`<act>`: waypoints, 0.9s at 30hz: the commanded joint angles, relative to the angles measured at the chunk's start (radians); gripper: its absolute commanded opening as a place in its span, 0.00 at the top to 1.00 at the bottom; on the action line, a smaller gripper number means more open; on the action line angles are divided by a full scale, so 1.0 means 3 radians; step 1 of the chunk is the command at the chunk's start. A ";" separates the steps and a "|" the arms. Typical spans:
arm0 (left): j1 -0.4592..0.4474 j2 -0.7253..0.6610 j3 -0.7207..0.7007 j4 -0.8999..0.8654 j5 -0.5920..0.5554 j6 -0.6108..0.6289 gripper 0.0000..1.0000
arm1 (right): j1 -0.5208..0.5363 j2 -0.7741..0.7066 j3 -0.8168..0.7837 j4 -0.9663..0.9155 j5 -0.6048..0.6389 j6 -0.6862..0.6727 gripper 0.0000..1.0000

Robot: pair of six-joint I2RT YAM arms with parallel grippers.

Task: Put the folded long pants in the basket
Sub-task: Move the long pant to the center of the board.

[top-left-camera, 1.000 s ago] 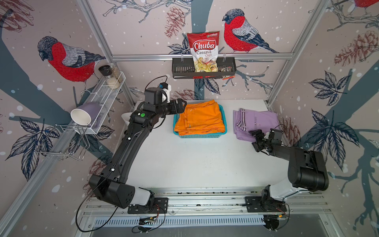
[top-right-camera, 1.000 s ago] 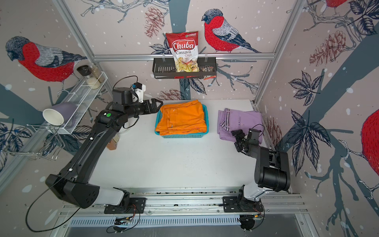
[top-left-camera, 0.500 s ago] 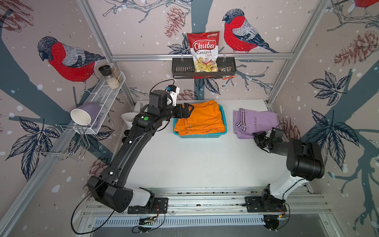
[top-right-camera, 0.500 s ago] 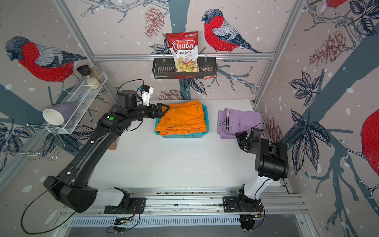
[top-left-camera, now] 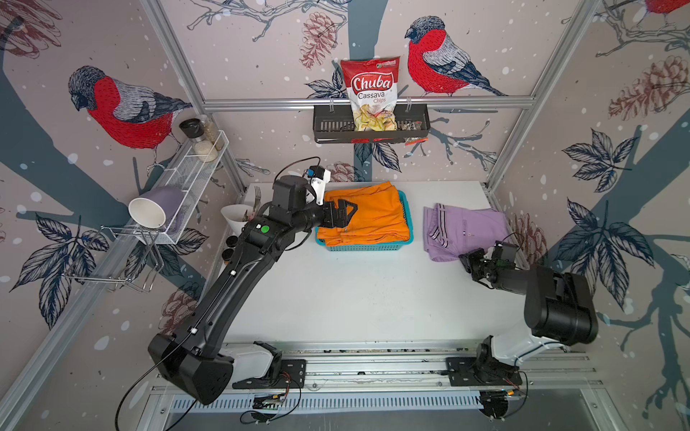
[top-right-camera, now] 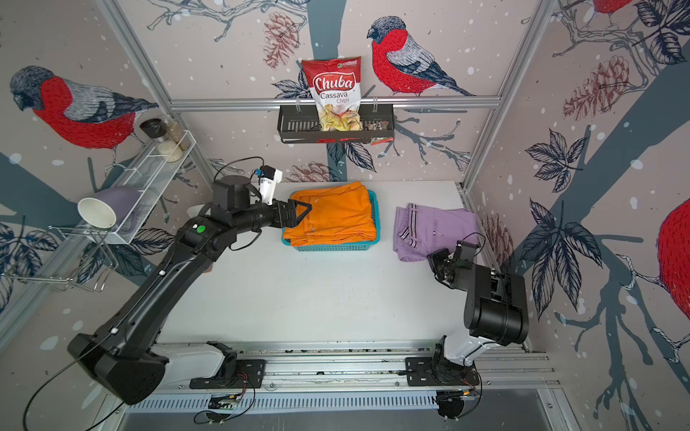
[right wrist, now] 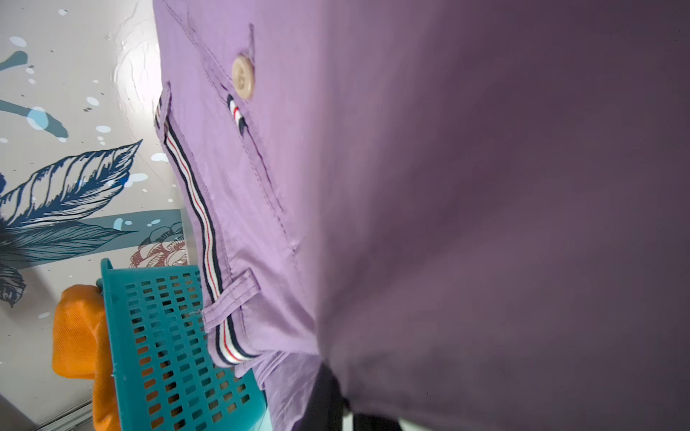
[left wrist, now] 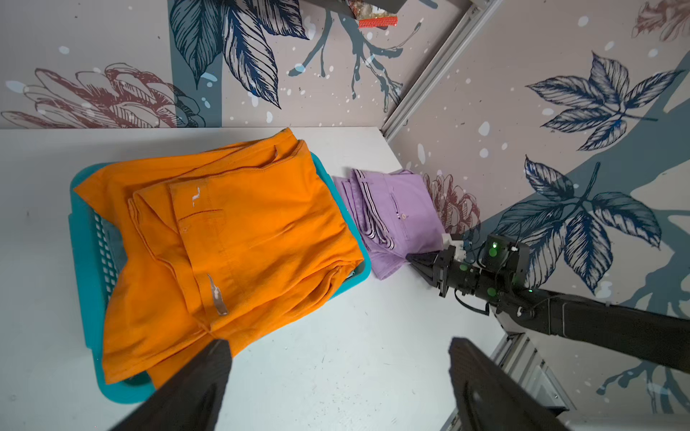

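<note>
Walls (top-left-camera: 261, 56): matte paper printed with red-breasted birds, pine cones and dark leaves. Aluminium rails are running up the corners.

Desk (top-left-camera: 354, 298): flat, white, smooth, lightly scuffed. It is filling the booth floor.

Basket (top-left-camera: 367, 247): rectangular teal plastic with perforated sides, sitting far-centre on the desk. The orange pants (top-left-camera: 373, 216), a folded woven bundle, are lying in it, heaping above the rim and spilling over its left and near edges. What is lying beneath them cannot be told.

Lilac pants (top-left-camera: 466, 227): folded, with a striped waistband, lying flat on the desk right of the basket with a gap between them.

Left claw (top-left-camera: 347, 218): hovering with its jaws spread over the orange bundle's left edge.

Right claw (top-left-camera: 466, 259): closed, pinching the lilac bundle's near edge, around its middle.

Black slotted rack (top-left-camera: 332, 125): hanging on the far wall and holding a red chips bag (top-left-camera: 373, 93).

White wire shelf (top-left-camera: 186, 179): hanging on the left wall and carrying a tipped lilac cup (top-left-camera: 147, 212).
</note>
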 commanded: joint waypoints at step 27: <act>-0.1834 0.1689 -0.1099 0.2233 -0.0583 -0.1722 0.11 | 0.0030 -0.1624 -0.1156 -0.1307 -0.0344 -0.1057 1.00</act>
